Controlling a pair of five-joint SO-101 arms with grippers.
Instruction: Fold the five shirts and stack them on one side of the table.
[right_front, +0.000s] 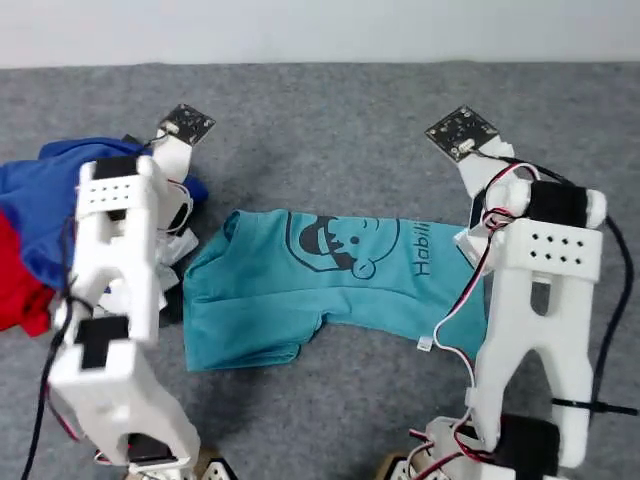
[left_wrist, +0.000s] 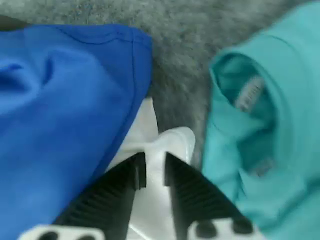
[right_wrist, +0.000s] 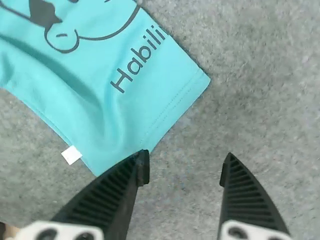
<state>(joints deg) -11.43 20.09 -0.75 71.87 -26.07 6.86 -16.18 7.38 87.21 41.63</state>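
A grey, carpet-like desk (right_front: 330, 120) spreads across the high view, with a strip of plain white wall (right_front: 300, 30) along the top edge. In the centre of the frame lies a teal cotton T-shirt (right_front: 300, 290) with a dark cartoon print and lettering, spread mostly flat with its neck towards the left and its hem towards the right. A small white tag (right_front: 424, 344) sticks out of its lower edge. At the left of the frame a royal-blue shirt (right_front: 40, 200) lies rumpled, and a red shirt (right_front: 15, 280) sits just below it at the left edge.

The left gripper (left_wrist: 150, 170) sits between the blue shirt (left_wrist: 60, 110) and the teal shirt's collar (left_wrist: 260, 125). Its fingers are drawn close together, with a fold of white cloth (left_wrist: 175, 142) at their tips.

The right gripper (right_wrist: 186, 160) hangs over bare grey desk just beside the hem corner of the teal shirt (right_wrist: 100, 100). Its fingers are wide apart and hold nothing.
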